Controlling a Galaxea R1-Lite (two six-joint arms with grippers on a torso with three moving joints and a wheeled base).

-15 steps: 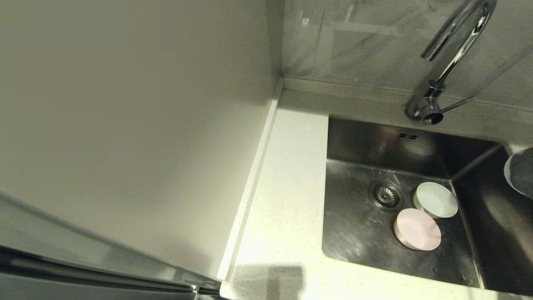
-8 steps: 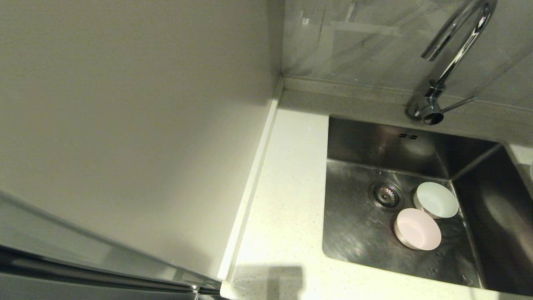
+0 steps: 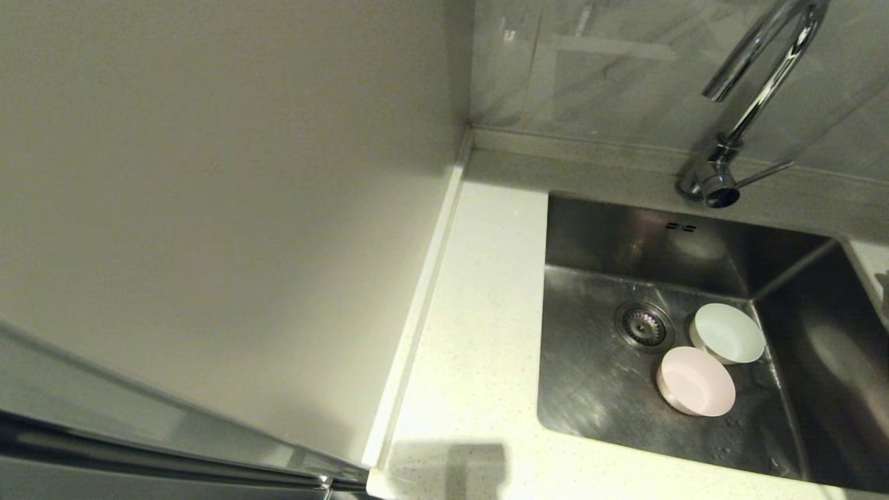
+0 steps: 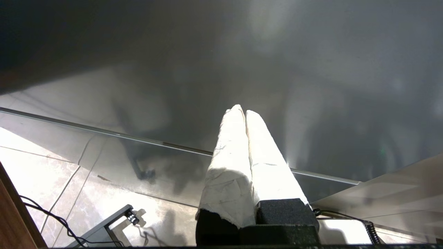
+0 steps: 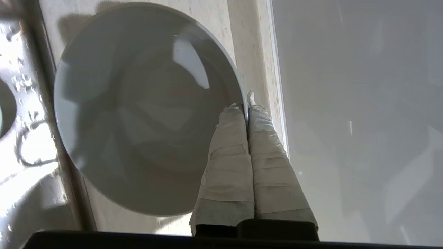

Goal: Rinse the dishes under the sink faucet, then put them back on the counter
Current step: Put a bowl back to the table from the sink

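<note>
Right claw (image 5: 247,110) pinches the rim of a smooth, glossy, pale blue-grey round bowl (image 5: 138,110).

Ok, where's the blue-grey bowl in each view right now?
Head view: not in it; only the pink bowl and mint bowl lie in the sink.
Left wrist view: not in it.
Right wrist view: the blue-grey bowl fills the middle, its rim pinched by the right hand, over the counter.
Shared landmark: the wet sink rim, seen in the head and right wrist views.
</note>
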